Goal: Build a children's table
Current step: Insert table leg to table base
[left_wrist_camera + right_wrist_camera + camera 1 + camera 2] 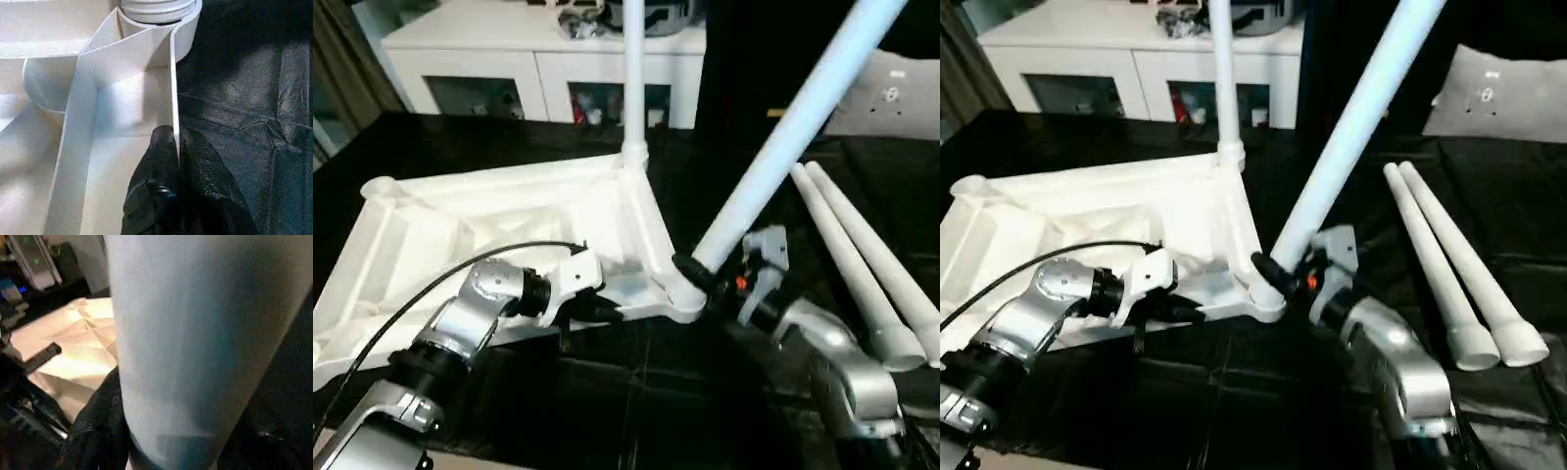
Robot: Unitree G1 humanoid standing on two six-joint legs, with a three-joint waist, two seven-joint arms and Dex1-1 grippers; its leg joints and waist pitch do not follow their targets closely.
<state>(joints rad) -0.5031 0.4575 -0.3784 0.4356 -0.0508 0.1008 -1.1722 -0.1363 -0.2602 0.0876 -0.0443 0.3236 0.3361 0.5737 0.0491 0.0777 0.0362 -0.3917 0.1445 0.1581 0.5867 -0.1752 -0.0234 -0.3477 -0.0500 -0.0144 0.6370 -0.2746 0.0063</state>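
Left eye view: nearest, the left hand point(607, 310) is pinched tight on the thin side wall of the upturned table top point(421, 235), at about seven o'clock in the scene; the left wrist view shows its black fingers point(164, 161) either side of that rim. At five o'clock the right hand point(705, 276) is clamped around the foot of a tilted leg point(793, 132), right where it meets the near corner socket point(683, 292), with the leg leaning away toward one o'clock. The leg looks not yet seated straight.

The top lies underside up on the black table point(636, 392), ribs showing. Farther off, at twelve o'clock, one leg point(633, 69) stands upright in the far corner socket. Two spare legs point(862, 264) lie side by side at three o'clock.

Judging by look, the plastic is light, stiff and smooth, so the tubes may slip; holding low near the socket gives best control, and the rim suits a pinch.

Beyond stands a white cabinet point(538, 59). No readable writing or brand is visible.
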